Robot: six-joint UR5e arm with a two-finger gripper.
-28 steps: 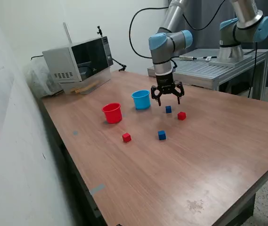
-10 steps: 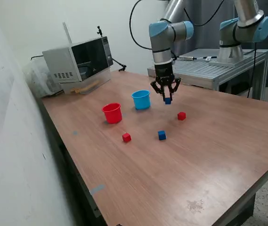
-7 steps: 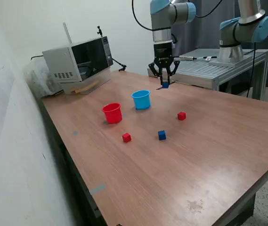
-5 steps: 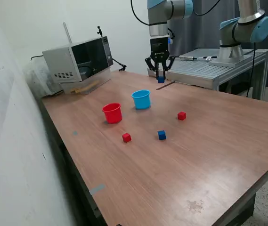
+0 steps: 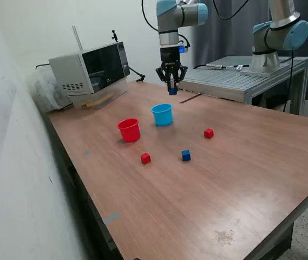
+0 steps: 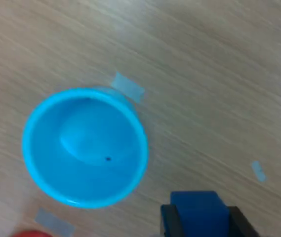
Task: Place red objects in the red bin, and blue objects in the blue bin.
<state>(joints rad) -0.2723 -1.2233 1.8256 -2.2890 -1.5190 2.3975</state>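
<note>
There are two blue cubes. One blue cube (image 5: 172, 91) is pinched tight between the fingers of the gripper (image 5: 171, 91), high in the air above the table (image 5: 240, 179). In the wrist view the held cube (image 6: 198, 212) sits between two dark fingers (image 6: 168, 222), and the blue cup (image 6: 85, 146) is below it, a little off to one side. The cup looks empty inside.

The other blue cube (image 5: 186, 155) lies on the table. There are two red cubes: one red cube (image 5: 145, 158) near it, and another red cube (image 5: 209, 133) farther toward the exterior view's right.

There are two cups: the blue cup (image 5: 162, 115) and one red cup (image 5: 129, 130), standing side by side.

There is one microwave (image 5: 89, 71) at the back. I cannot read any writing.
</note>
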